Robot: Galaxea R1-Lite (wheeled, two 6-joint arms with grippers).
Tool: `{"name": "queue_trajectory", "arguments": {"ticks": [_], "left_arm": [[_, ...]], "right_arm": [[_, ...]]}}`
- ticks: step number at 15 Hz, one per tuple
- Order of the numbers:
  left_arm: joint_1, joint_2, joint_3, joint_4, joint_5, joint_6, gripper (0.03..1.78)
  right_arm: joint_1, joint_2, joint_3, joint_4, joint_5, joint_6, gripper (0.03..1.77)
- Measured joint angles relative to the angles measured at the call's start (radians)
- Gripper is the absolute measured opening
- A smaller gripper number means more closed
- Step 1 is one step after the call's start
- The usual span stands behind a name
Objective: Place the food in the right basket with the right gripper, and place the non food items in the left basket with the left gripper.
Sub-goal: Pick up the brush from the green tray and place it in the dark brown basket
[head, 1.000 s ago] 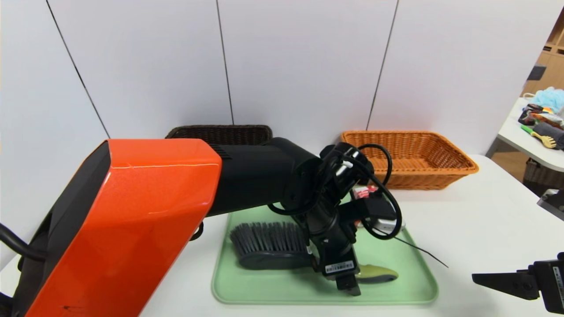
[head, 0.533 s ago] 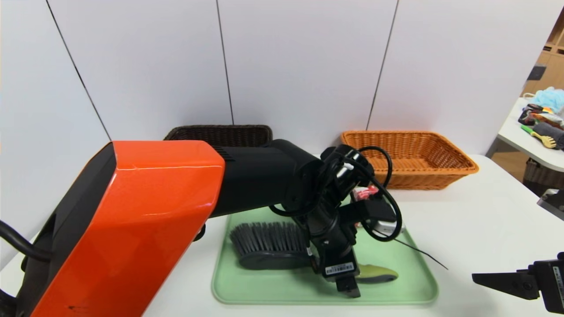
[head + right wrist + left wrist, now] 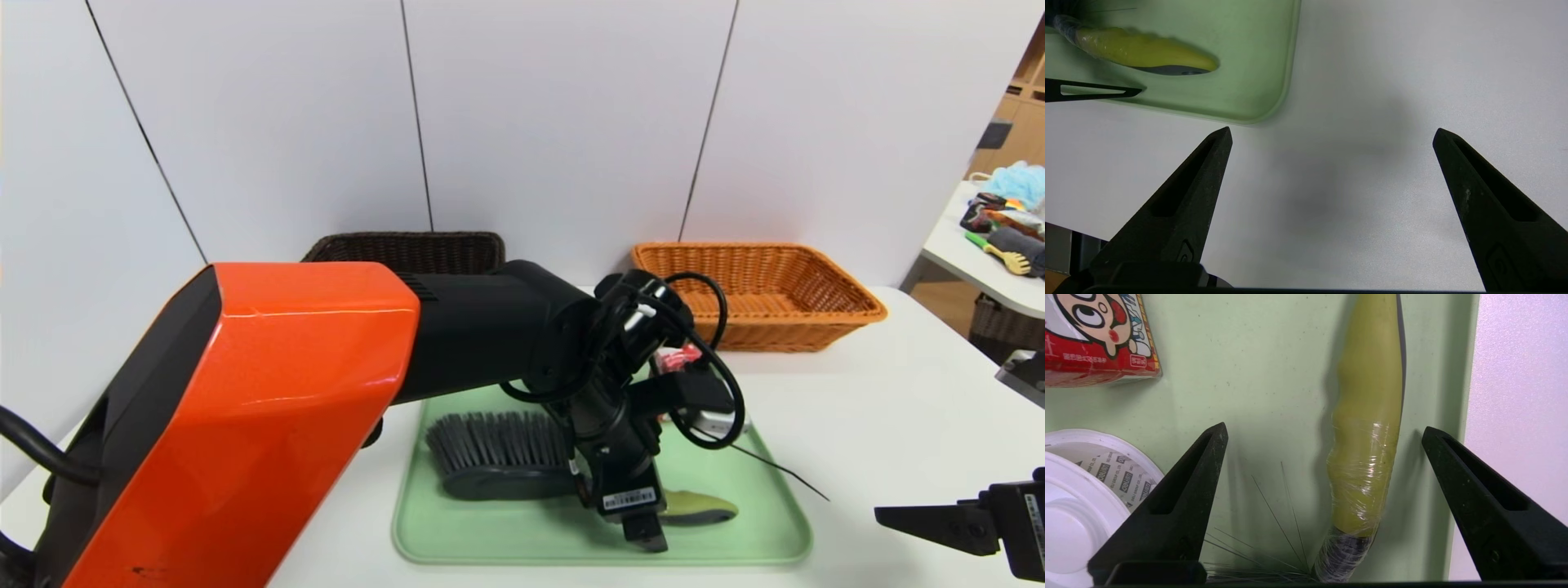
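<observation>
Spread wide, left gripper (image 3: 1325, 433) fingers straddle the brush (image 3: 1367, 428); its slick wrapped handle could slip when pinched.

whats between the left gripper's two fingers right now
The brush's olive-green handle lies between the open left gripper's fingers, not yet touched, on the green tray; left wrist view shows it.

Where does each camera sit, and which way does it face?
Head view: up high, facing forward and down at the green tray and both baskets; left arm fills it.
Left wrist view: above the brush handle, between open fingers.
Right wrist view: over bare table; its own open fingers show.
All three share the brush handle.
</observation>
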Motion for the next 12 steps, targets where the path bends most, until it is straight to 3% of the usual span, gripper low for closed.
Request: {"name": "queue_trajectory", "arguments": {"ticks": [12], "left_arm": [[0.001, 0.012, 0.000, -0.001, 0.005, -0.007, 1.69]], "right_arm": [[0.000, 0.000, 0.001, 0.000, 0.000, -0.001, 1.70]]}}
